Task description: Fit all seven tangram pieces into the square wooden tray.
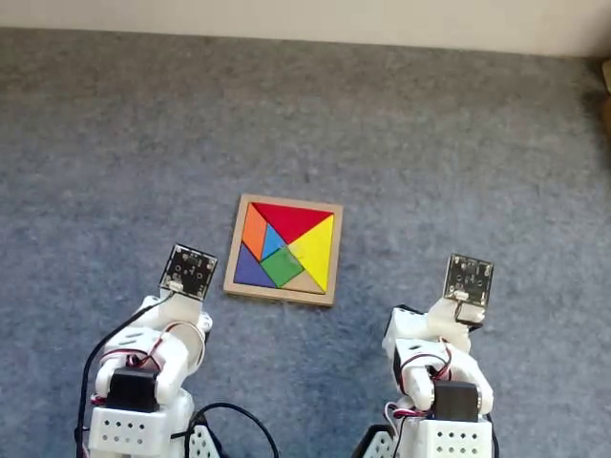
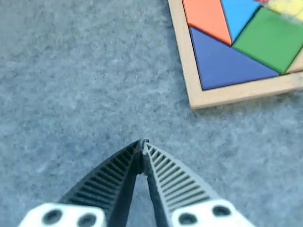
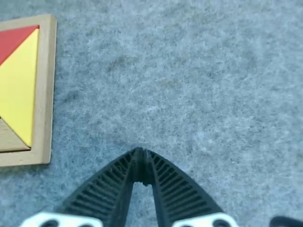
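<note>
Square wooden tray (image 1: 279,293) lies flat at frame centre, slightly rotated, all seven coloured tangram pieces (image 1: 291,221) seated inside

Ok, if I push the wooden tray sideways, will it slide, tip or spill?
Probably stiff: the wooden tray looks like a solid, flat frame. It lies low and wide, so tipping seems unlikely. The grey felt-like mat may drag on it, so expect a jerky slide; the pieces, like the blue triangle, sit inside the rim and should stay in.

Pieces (image 1: 296,229) in tray (image 1: 278,295) on table (image 1: 430,143)
</note>
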Controlling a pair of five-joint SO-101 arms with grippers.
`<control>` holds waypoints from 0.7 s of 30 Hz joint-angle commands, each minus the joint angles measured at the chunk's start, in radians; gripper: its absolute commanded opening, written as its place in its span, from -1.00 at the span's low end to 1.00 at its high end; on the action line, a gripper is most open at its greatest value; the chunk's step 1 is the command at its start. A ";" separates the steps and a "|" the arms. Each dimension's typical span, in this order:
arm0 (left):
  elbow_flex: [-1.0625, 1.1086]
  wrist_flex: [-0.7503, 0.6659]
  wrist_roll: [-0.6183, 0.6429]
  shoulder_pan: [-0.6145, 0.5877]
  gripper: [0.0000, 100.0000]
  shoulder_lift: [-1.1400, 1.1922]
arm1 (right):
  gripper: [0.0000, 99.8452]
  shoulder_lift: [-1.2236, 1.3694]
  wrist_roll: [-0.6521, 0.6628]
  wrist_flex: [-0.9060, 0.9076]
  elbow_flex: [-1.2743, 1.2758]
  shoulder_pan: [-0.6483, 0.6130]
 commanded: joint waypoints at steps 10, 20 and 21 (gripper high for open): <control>0.022 0.025 0.110 -0.008 -0.99 -0.002 | -0.99 -0.018 0.005 -0.012 0.120 -0.002; 0.022 0.026 0.198 -0.008 -0.99 -0.001 | -0.99 -0.019 0.011 0.101 0.125 0.002; 0.022 0.026 0.198 -0.008 -0.99 -0.001 | -0.99 -0.019 0.009 0.101 0.125 0.021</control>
